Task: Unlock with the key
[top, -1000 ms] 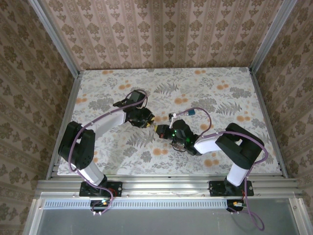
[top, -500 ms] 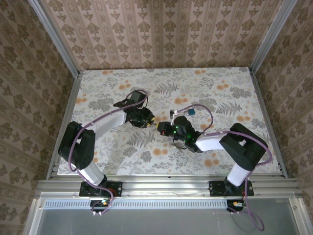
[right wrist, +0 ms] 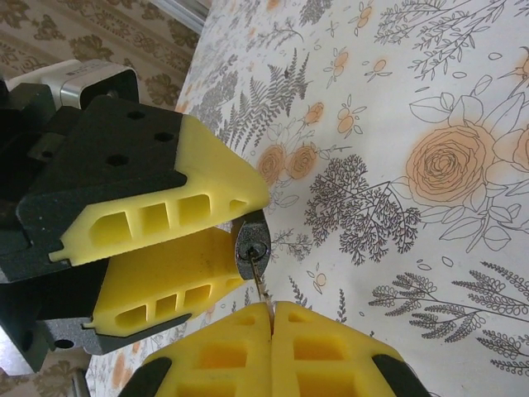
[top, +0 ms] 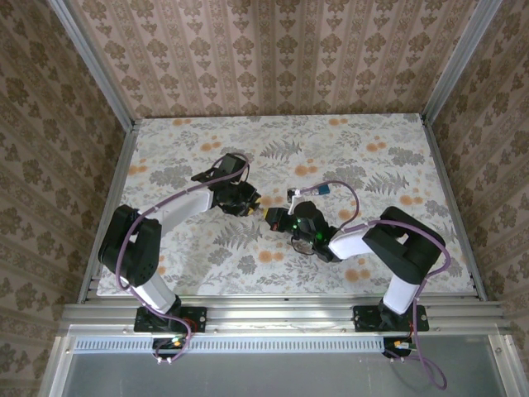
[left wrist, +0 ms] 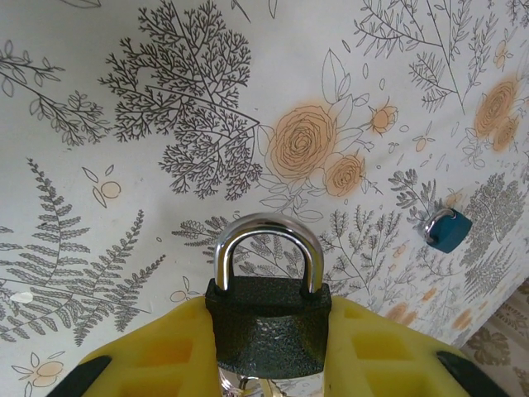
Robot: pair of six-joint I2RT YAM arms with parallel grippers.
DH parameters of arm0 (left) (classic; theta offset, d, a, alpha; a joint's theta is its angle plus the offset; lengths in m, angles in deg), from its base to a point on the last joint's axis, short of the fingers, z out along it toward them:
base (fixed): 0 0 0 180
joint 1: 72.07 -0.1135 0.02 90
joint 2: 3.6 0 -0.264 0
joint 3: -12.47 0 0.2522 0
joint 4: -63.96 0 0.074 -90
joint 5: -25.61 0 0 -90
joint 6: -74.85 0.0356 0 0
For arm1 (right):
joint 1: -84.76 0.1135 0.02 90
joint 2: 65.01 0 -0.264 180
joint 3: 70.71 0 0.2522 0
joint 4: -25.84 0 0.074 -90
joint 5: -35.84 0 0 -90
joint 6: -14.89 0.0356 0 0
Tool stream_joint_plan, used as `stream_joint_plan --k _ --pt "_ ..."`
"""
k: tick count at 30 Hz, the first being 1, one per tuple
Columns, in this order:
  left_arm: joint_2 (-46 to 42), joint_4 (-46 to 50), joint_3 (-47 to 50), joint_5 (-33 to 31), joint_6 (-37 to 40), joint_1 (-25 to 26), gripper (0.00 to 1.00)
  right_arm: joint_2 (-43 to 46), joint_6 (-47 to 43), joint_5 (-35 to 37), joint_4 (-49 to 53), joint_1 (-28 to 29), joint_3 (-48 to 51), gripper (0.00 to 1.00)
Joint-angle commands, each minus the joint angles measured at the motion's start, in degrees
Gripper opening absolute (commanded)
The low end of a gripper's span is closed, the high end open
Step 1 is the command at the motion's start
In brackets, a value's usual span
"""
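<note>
A black padlock (left wrist: 266,327) with a chrome shackle (left wrist: 266,227) is clamped between the yellow fingers of my left gripper (left wrist: 268,318), shackle pointing away from the wrist. In the right wrist view the padlock's bottom face (right wrist: 252,246) shows between the left gripper's fingers (right wrist: 165,217). My right gripper (right wrist: 271,313) is shut on a thin metal key (right wrist: 259,283), whose tip sits at the keyhole. From above, the left gripper (top: 246,201) and right gripper (top: 275,220) meet nose to nose at mid-table.
A small blue-capped object (top: 322,188) lies on the floral tablecloth (top: 397,165) just beyond the right arm, and also shows in the left wrist view (left wrist: 447,229). Patterned walls enclose the table on three sides.
The right wrist shifted slightly right and back beside the padlock. The left arm stayed still with the padlock in its grip.
</note>
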Motion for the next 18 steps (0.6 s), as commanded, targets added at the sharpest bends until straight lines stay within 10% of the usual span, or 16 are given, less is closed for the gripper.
stream_joint_plan --k 1,18 --pt "-2.3 -2.6 0.1 5.8 -2.9 1.4 0.12 -0.7 0.4 3.2 -8.2 1.1 0.2 0.0" --pt "-3.2 -5.0 1.9 6.5 -3.8 1.5 0.11 -1.7 10.1 2.2 -11.3 -0.2 0.6 0.0"
